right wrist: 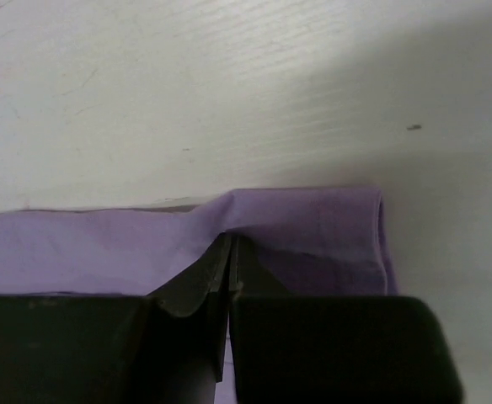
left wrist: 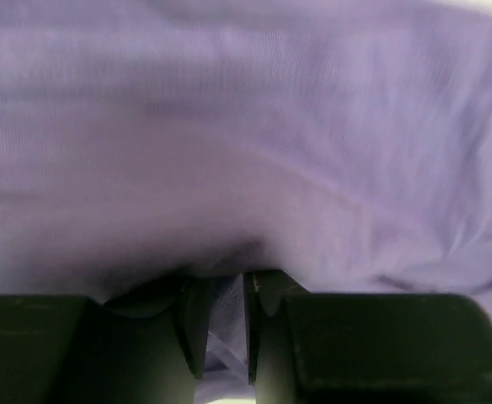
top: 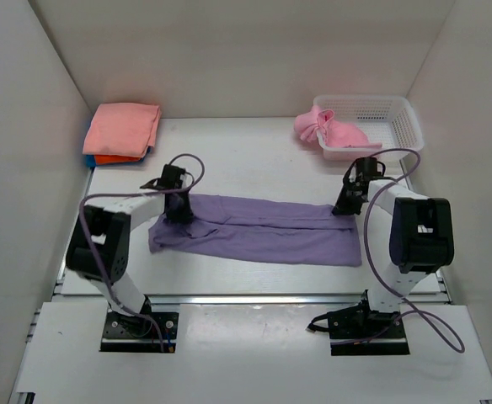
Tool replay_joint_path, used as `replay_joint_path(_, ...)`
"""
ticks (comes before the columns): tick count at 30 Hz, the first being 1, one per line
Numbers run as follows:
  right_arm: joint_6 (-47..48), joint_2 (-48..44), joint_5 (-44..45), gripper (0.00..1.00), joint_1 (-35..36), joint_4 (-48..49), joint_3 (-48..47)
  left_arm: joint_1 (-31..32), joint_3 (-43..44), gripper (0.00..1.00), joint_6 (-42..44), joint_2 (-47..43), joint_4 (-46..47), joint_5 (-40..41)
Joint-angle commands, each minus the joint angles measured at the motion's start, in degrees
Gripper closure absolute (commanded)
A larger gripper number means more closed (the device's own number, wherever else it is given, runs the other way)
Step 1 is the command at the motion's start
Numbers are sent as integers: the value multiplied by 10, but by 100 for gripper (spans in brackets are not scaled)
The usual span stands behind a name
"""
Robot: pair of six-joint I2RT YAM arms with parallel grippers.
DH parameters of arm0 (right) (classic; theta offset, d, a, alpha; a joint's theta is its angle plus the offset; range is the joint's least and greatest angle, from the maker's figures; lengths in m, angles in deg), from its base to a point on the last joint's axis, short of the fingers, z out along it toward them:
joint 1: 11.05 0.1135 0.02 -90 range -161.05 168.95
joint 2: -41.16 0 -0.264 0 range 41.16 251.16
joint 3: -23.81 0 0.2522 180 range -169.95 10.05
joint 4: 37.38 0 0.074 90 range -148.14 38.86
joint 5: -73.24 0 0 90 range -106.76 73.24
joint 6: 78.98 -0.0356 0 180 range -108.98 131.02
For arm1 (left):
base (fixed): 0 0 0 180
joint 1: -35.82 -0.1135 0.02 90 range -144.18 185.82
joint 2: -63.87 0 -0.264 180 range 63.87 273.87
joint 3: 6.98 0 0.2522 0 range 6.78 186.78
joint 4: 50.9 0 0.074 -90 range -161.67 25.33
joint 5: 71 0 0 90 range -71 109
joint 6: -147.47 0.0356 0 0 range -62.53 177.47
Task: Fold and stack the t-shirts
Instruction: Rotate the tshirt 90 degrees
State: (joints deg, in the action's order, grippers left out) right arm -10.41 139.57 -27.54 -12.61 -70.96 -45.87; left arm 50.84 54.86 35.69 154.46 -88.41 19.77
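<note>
On your bench (top: 254, 160), the lavender tee (top: 263, 240) lies in a long band between the arms. Your left tool (top: 179, 210) and right tool (top: 344, 206) are each clamped on cloth near one end. Lift unevenly and a thin pinch may slip, skewing the fold.

The white matte surface (top: 254, 156) carries a long lavender-purple cloth t-shirt (top: 263, 237), folded into a flat band that runs from the left jaws to the right jaws, the latter pinching its far edge. Well beyond the left jaws sits a folded stack of cloth t-shirts (top: 121, 128), salmon-pink on top. Just beyond the right jaws stands a white plastic mesh basket (top: 398, 118).
</note>
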Motion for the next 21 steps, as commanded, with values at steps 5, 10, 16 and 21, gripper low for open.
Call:
replay_joint_path(5,-82,6,40,100,50,-154,-14,-14,220,71,30,186,-8,4)
replay_joint_path(10,-149,-16,60,100,135,-180,19,-8,484,76,74,331,-99,-28)
replay_joint_path(16,-279,-81,64,100,245,-111,132,33,911,78,118,577,-301,-53)
replay_joint_path(21,-387,-146,45,100,331,32,222,39,934,80,105,607,-240,-125)
